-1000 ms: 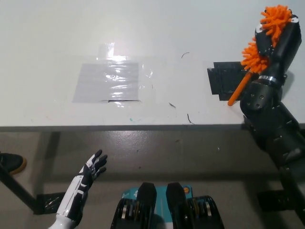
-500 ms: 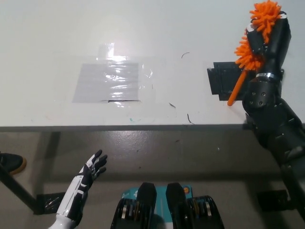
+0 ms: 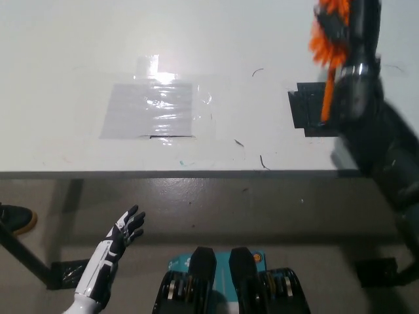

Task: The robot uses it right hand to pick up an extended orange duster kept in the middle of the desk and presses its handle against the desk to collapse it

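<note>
Right hand (image 3: pixel 357 19) is at the top right edge of my view, blurred and partly cut off; it looks wrapped around the duster (image 3: pixel 327 49), gripping it by the fluffy orange head. The duster stands nearly upright, head up at the frame edge. Its orange handle runs down to the black patch (image 3: pixel 308 114) on the desk (image 3: pixel 196 39), with the handle tip over the patch's right part. I can't tell if the tip touches the patch. The black right arm sits directly right of the handle, over the patch's right edge, and hides that side.

Left of the black patch, well apart: a shiny clear tape rectangle (image 3: pixel 154 111) stuck flat on the desk, with a small tape tab (image 3: pixel 147 64) at its top edge. There are a few dark scuff marks (image 3: pixel 252 152) on the desk between the tape rectangle and the black patch, more toward the patch. Nothing lies between the handle and the patch.

Left hand (image 3: pixel 124 229) is below the desk's front edge, far down-left of the black patch. It's holding nothing, with fingers spread, hanging over the floor.

The desk is white and matte, its front edge running straight across. The floor (image 3: pixel 262 216) is grey and glossy. A dark shoe (image 3: pixel 14 219) shows at the far left edge, and a black desk leg with its foot plate (image 3: pixel 62 271) sits near the left hand.
</note>
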You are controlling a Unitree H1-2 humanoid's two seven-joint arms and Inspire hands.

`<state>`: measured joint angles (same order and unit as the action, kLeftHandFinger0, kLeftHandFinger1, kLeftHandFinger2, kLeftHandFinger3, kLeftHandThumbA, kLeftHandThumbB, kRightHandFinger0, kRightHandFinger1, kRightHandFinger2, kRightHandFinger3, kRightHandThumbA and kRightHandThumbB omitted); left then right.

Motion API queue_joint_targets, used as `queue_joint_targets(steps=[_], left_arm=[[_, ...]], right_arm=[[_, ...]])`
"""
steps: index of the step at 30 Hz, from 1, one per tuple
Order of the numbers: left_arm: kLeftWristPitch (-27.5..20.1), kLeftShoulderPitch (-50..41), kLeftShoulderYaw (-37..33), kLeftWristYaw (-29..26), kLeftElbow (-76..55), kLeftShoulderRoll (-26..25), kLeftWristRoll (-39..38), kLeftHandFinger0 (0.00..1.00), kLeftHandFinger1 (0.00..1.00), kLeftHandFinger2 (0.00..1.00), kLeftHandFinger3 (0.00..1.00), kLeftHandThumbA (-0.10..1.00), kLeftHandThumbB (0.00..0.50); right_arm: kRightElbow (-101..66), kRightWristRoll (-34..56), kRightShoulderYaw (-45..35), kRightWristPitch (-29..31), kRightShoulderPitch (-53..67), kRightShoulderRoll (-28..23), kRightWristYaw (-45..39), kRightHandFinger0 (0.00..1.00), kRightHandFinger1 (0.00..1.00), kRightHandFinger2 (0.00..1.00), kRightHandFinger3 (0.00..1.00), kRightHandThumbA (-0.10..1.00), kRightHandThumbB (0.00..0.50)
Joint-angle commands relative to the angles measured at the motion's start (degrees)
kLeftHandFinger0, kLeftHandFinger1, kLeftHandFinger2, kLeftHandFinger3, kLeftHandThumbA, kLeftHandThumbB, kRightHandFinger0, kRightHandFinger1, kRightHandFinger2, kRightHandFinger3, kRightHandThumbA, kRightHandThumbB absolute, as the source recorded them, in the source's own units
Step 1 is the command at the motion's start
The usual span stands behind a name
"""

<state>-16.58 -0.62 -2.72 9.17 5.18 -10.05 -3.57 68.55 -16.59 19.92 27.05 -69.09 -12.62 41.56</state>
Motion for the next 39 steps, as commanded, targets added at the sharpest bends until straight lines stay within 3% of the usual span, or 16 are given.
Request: queue_joint_targets(steps=[1,8,10,13,17,19,20,22,24,25,26,28,29,30,31,39], left_arm=[[0.0,0.5,0.1,0.8,-1.9,-0.9,0.3,1.0,1.0,1.0,1.0,1.0,0.161],[-0.3,0.7,0.1,0.9,-1.5,-0.8,-0.1,1.0,1.0,1.0,1.0,1.0,0.166],[-0.7,0.5,0.1,1.0,-1.3,-1.0,0.1,1.0,1.0,1.0,1.0,1.0,0.165],[-0.5,0.5,0.1,1.0,-1.4,-1.1,0.1,1.0,1.0,1.0,1.0,1.0,0.165],[0.0,0.5,0.2,1.1,-1.7,-1.0,-0.4,1.0,1.0,1.0,1.0,1.0,0.172],[-0.1,0.6,0.2,1.1,-1.5,-1.0,-0.3,1.0,1.0,1.0,1.0,1.0,0.174],[-0.1,0.6,0.2,1.1,-1.5,-1.0,-0.3,1.0,1.0,1.0,1.0,1.0,0.174],[-0.1,0.5,0.2,1.1,-2.0,-1.2,-0.1,1.0,1.0,1.0,1.0,1.0,0.167],[-0.2,0.7,0.3,1.1,-1.8,-1.2,-0.4,1.0,1.0,1.0,1.0,1.0,0.162],[-0.4,0.6,0.3,1.2,-1.8,-1.2,-0.5,1.0,1.0,1.0,1.0,1.0,0.161],[-0.4,0.6,0.3,1.2,-1.7,-1.2,-0.6,1.0,1.0,1.0,1.0,1.0,0.16],[-0.4,0.6,0.3,1.2,-1.7,-1.2,-0.6,1.0,1.0,1.0,1.0,1.0,0.158],[-0.8,0.7,0.3,1.3,-1.5,-1.2,-0.6,1.0,1.0,1.0,1.0,1.0,0.16],[-1.0,0.7,0.3,1.2,-1.4,-1.2,-0.5,1.0,1.0,1.0,1.0,1.0,0.164],[-0.9,0.6,0.4,1.1,-1.5,-1.2,-0.4,1.0,1.0,1.0,1.0,1.0,0.166],[-1.1,-0.3,0.4,1.2,-1.8,-1.4,-0.5,1.0,1.0,1.0,1.0,1.0,0.18]], right_arm=[[-2.5,-3.7,2.4,-0.1,-5.8,-2.3,1.2,0.0,0.13,0.53,0.54,-0.1,0.159],[0.4,-8.8,10.6,-0.1,-9.3,-3.9,0.1,0.0,0.12,0.52,0.52,-0.1,0.199],[5.1,-15.8,16.3,-0.1,-10.6,-4.1,2.5,0.0,0.19,0.61,0.6,-0.1,0.212],[8.6,-21.4,23.1,-1.6,-11.2,-4.4,3.6,0.0,0.25,0.58,0.5,-0.1,0.226],[12.1,-25.0,30.7,-9.5,-10.6,-4.5,-11.2,0.04,0.42,0.77,0.68,-0.1,0.233],[12.7,-24.6,31.6,-10.9,-10.3,-4.3,-15.1,0.0,0.14,0.38,0.38,-0.1,0.233],[12.8,-24.5,31.9,-11.0,-10.3,-4.3,-15.2,0.0,0.07,0.31,0.31,-0.1,0.234],[14.1,-24.1,32.4,-13.6,-8.2,-3.9,-24.0,0.06,0.11,0.29,0.45,-0.08,0.275],[14.5,-25.1,33.5,-16.1,-8.2,-3.6,-27.5,0.11,0.18,0.34,0.53,0.08,0.242],[15.1,-25.0,33.8,-18.2,-8.3,-3.2,-33.8,0.47,0.58,0.73,0.85,0.32,0.276],[15.3,-25.0,33.9,-19.2,-8.4,-3.0,-36.6,0.69,0.79,0.92,1.0,0.45,0.289],[15.1,-25.0,33.8,-19.3,-8.4,-3.0,-36.9,0.71,0.81,0.93,1.0,0.46,0.29],[15.6,-24.4,33.4,-22.1,-9.0,-2.6,-43.0,1.0,1.0,1.0,1.0,0.67,0.391],[15.7,-23.1,32.1,-23.1,-9.1,-2.5,-45.0,1.0,1.0,1.0,1.0,0.72,0.489],[15.6,-22.3,31.2,-23.6,-9.3,-2.5,-46.4,1.0,1.0,1.0,1.0,0.75,0.5],[12.7,-15.2,23.6,-19.3,-11.1,-4.1,-53.9,1.0,1.0,1.0,1.0,0.89,0.5]])
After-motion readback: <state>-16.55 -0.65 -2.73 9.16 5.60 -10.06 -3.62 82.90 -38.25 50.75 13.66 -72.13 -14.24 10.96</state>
